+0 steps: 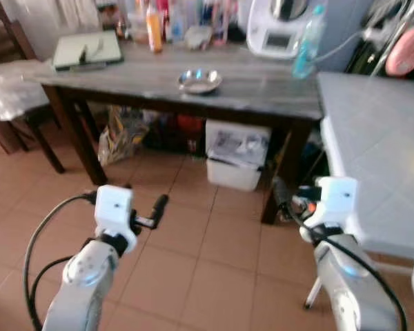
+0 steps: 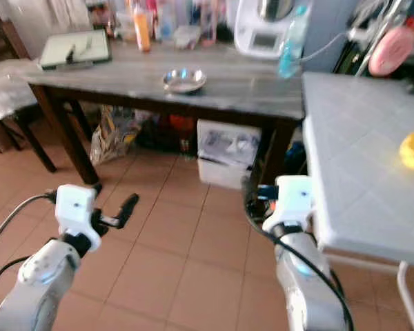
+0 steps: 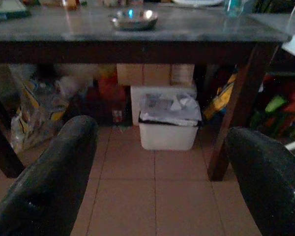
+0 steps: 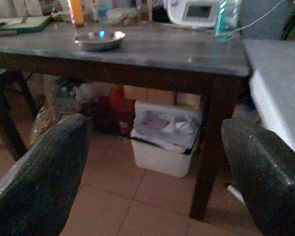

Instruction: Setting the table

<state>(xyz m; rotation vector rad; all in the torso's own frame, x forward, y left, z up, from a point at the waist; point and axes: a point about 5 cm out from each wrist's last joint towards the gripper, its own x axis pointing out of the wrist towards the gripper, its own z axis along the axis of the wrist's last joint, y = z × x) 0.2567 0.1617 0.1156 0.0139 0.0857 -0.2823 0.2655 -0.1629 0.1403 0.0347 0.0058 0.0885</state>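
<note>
Steel bowl [image 1: 199, 81] sits mid-desk [image 1: 262, 89], straight ahead of both grippers, well apart. Left gripper [image 3: 157, 172] and right gripper [image 4: 152, 172]: fingers spread, empty. Left arm looks marginally nearer.

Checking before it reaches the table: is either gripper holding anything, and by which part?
Nothing is held: left gripper and right gripper are both open and empty.

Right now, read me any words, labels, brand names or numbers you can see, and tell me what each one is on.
No text is legible.
Orange bottle on the dark wooden table: label blurred.
Clear blue-tinted plastic bottle: label too blurred.
White kitchen appliance: its display shows nothing readable.
Printed bag under the table: print too dark and blurred.
</note>
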